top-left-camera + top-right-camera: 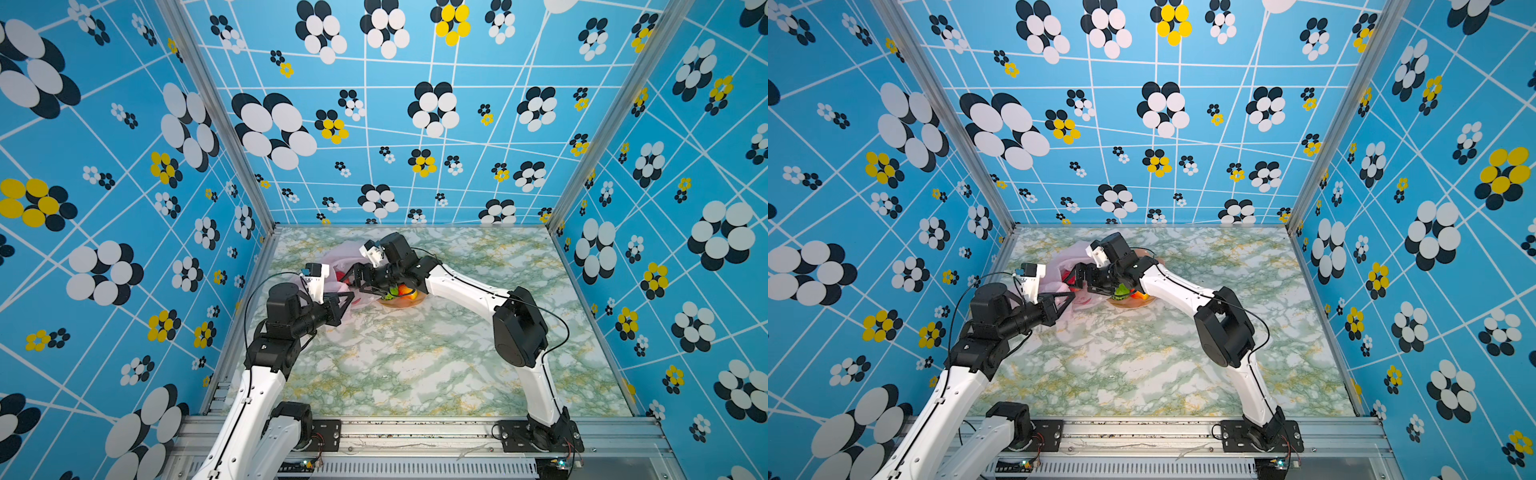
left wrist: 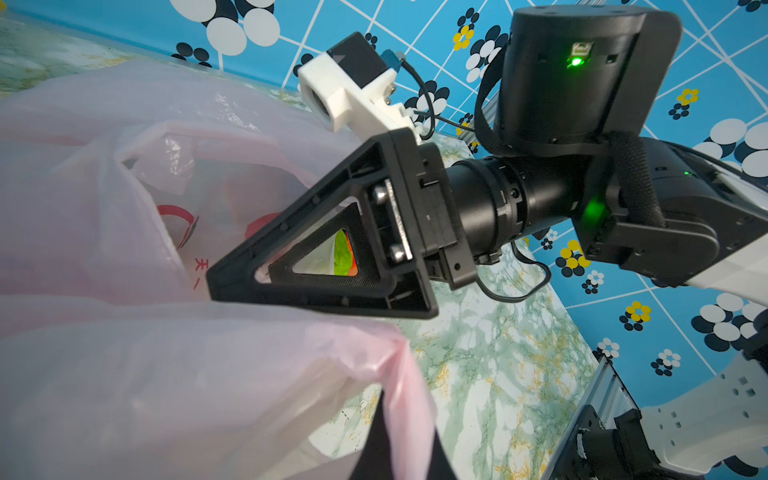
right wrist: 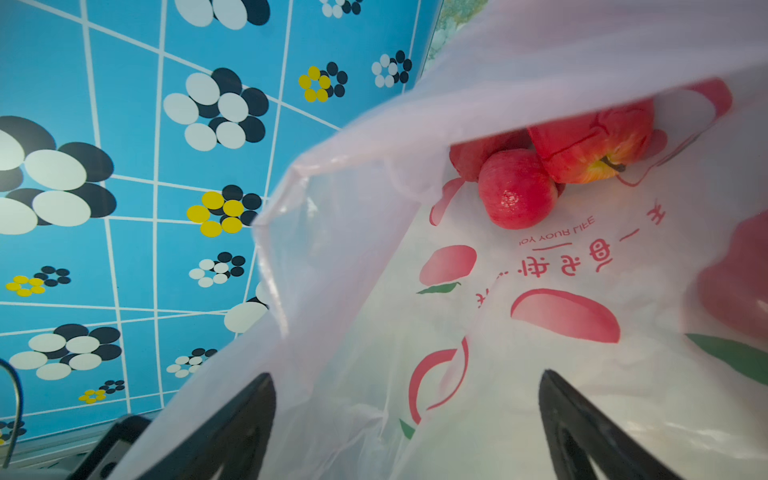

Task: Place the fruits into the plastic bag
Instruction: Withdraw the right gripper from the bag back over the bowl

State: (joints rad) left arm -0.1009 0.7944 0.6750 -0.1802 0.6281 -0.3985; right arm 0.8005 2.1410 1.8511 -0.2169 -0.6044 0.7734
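The marbled table [image 1: 415,365] fills the lower middle of my screen, and everything that matters sits at its far side, left of centre. The plastic bag [image 1: 338,253] lies there on its side, with its mouth facing the bowl [image 1: 401,303], which touches the bag's right edge.

My left gripper [image 1: 351,296] is clamped shut on the bag's rim, holding the mouth up. My right gripper [image 3: 403,395] points straight into that mouth, its jaws spread wide with nothing between them.

The next pick depends on one thing, as I judge it: the fruit I want is not ahead of these fingers but behind them. The bowl lies under the right wrist, back along the arm, so I would have to draw out of the bag and turn down over it. The right arm is much the nearer. The left is busy with the bag.

One bag, one bowl. Deep inside the bag the right wrist view gives me two red apples for certain, a rounder one [image 3: 517,189] touching a larger one [image 3: 594,141], with a third red shape half hidden behind them. A red blur at that picture's edge I cannot name. In the bowl I count two fruits, a bumpy green fruit [image 1: 390,295] and an orange-yellow one [image 1: 408,292]. The arm covers the rest.
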